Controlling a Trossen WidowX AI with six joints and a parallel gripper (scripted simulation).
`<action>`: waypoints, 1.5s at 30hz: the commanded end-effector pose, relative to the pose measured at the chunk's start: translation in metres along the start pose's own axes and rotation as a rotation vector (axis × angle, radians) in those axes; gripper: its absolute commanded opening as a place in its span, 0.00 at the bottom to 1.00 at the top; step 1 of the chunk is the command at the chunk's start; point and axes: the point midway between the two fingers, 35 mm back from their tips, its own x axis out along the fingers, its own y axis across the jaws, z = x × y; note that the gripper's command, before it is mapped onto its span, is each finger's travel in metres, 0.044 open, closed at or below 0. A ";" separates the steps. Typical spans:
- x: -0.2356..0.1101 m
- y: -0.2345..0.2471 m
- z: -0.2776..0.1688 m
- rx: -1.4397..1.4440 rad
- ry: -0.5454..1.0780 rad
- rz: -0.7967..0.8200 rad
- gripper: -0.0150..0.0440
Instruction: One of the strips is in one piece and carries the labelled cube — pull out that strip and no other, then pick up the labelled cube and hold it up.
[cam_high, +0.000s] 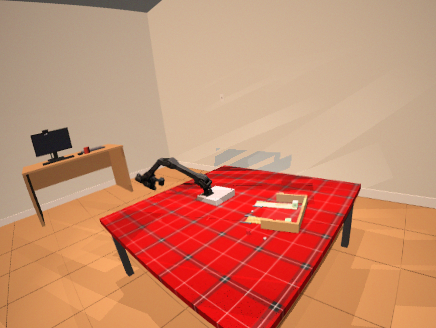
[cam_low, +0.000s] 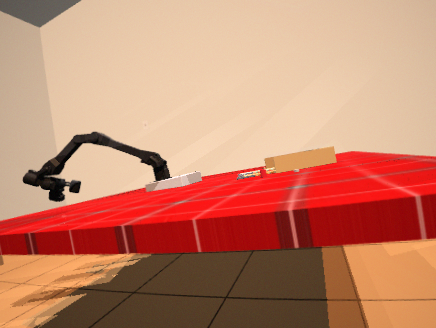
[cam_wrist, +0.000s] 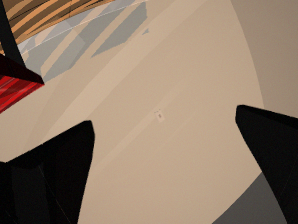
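A shallow wooden frame (cam_high: 287, 226) (cam_low: 300, 159) lies on the right part of the red checked table (cam_high: 200, 260) (cam_low: 350, 210). Pale strips (cam_high: 264, 204) (cam_low: 249, 175) stick out of its open side toward the arm. Small pale cubes (cam_high: 295, 204) sit on the strips inside the frame; their labels are too small to read. My gripper (cam_high: 159, 182) (cam_low: 70, 186) (cam_wrist: 166, 120) is open and empty. It hangs beyond the table's left edge, far from the frame, and faces the back wall. The wrist view shows only wall, floor and a sliver of table.
The arm stands on a white base plate (cam_high: 222, 196) (cam_low: 175, 181) near the table's far left side. A wooden desk (cam_high: 75, 167) with a monitor (cam_high: 51, 142) stands by the left wall. Tiled floor surrounds the table.
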 end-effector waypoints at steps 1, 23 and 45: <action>-0.003 -0.001 0.000 0.004 -0.005 -0.006 0.93; -0.385 0.037 -0.021 0.309 -0.822 -0.540 0.93; -0.611 0.323 -0.161 0.086 -1.827 -0.721 0.93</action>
